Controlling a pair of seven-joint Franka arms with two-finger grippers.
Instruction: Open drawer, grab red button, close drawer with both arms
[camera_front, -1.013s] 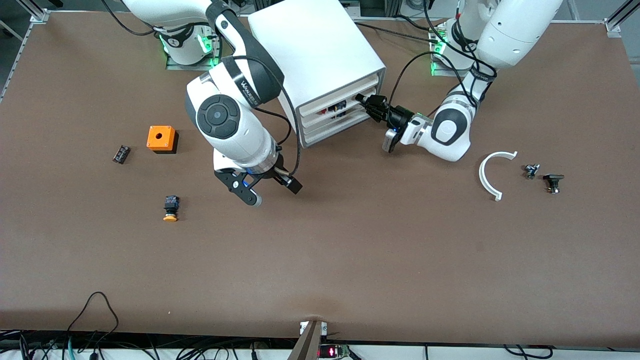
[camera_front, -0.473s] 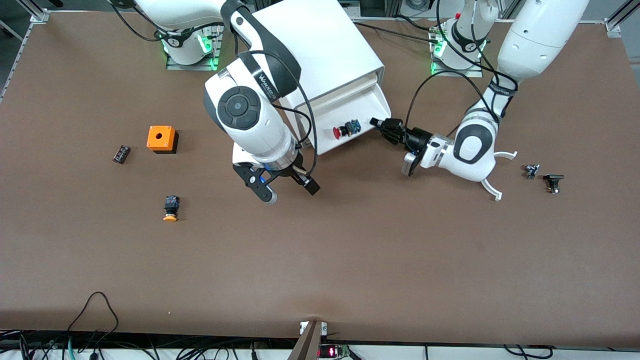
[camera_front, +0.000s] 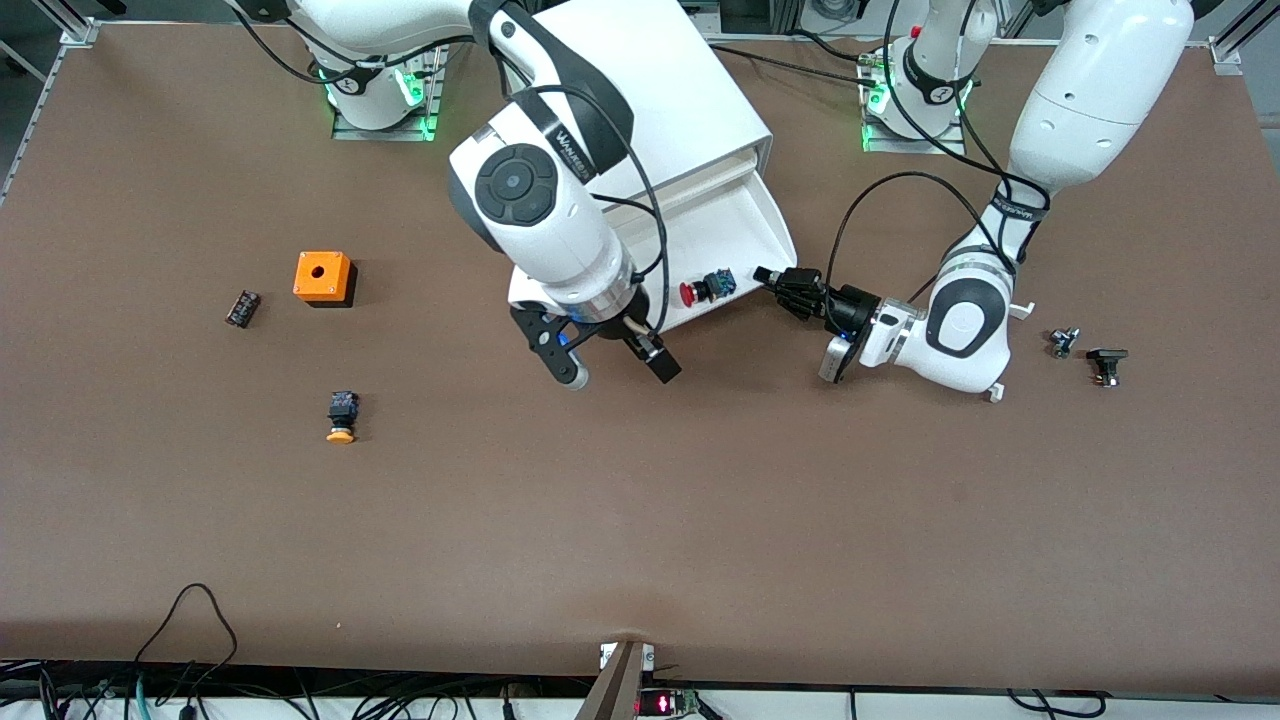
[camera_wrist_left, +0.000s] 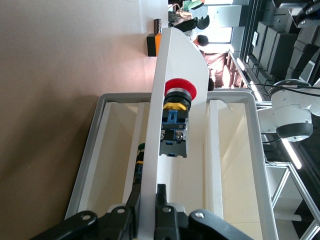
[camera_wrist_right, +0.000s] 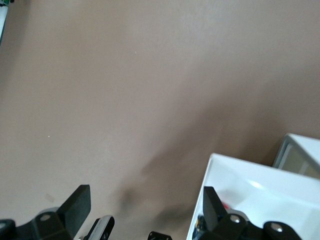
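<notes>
While left gripper (camera_front: 775, 279) stays pinched on shallow white plastic drawer (camera_front: 745, 225) front corner, small red-capped button (camera_front: 705, 288) lies in drawer, long axis along front wall. Right gripper (camera_front: 610, 365), fingers wide, empty, nearer; button at its 1 o'clock.

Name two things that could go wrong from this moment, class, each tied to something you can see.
1. The left gripper is clamped on the front wall of the pulled-out drawer; pulling more might bring the drawer out of the cabinet.
2. The right gripper, open, hangs at the drawer's front corner; reaching for the button, it may knock the wall.
</notes>
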